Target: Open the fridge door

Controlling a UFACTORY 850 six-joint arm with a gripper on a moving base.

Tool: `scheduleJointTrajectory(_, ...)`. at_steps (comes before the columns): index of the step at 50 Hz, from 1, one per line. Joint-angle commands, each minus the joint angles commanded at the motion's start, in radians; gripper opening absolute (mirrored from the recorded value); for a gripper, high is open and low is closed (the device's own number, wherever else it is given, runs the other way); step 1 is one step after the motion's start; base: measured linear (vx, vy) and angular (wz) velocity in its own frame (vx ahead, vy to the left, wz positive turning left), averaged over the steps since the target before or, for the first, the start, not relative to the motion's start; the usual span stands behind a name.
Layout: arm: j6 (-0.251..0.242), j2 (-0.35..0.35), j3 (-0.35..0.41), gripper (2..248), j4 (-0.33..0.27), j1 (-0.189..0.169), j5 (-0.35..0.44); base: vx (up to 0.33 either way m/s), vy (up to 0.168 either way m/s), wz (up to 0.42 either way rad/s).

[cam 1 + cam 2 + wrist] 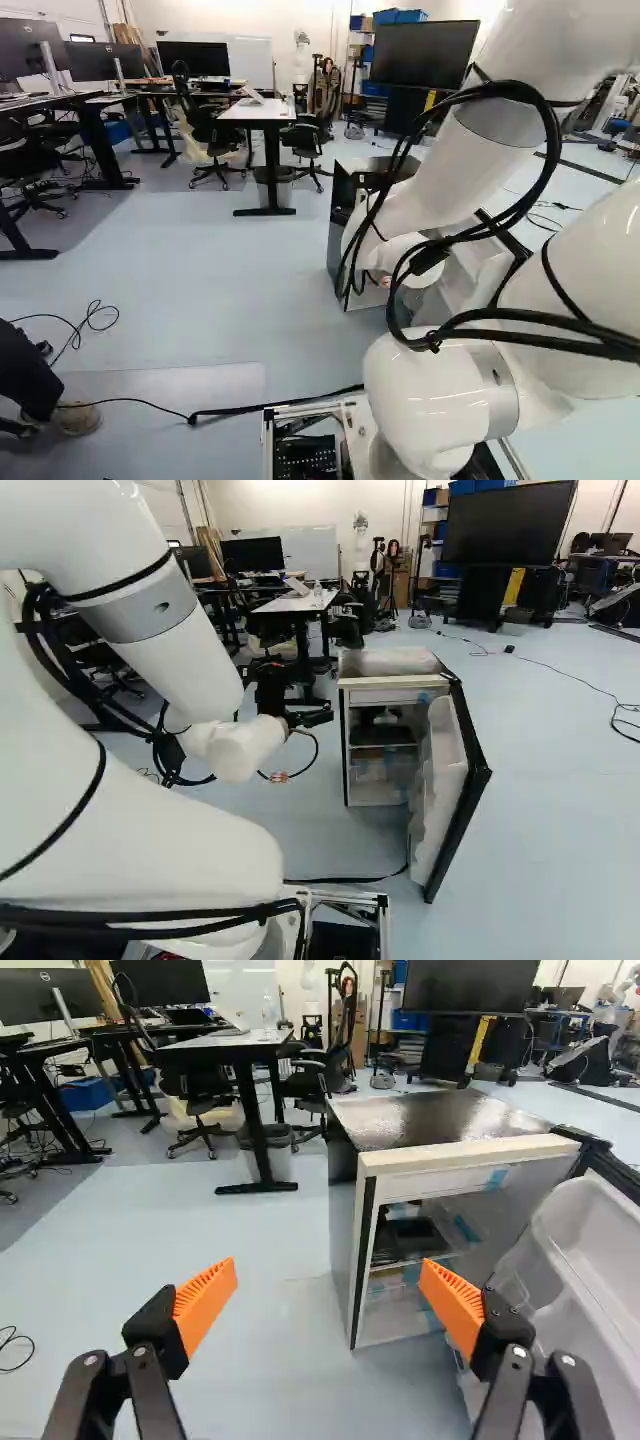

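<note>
Orange pads (207,1303) stand wide apart on open claw (312,717); fridge (430,1120) ahead, door (440,790) standing open.

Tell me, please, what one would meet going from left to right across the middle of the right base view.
The white arm, its black gripper, the fridge body, the fridge door standing open, and a thin dark cable on the floor.
</note>
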Motion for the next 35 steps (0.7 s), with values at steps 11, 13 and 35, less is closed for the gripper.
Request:
scheduleJointTrajectory(11, 0.004, 0.018, 0.014, 247, -0.032, 0.005, -0.009, 0.000, 0.000, 0.000)
scheduleJointTrajectory(13, 0.004, 0.020, 0.016, 247, -0.036, 0.006, -0.011, 0.000, 0.000, 0.000)
scheduleJointTrajectory(35, 0.006, 0.031, 0.025, 247, -0.056, 0.009, -0.016, 0.000, 0.000, 0.000)
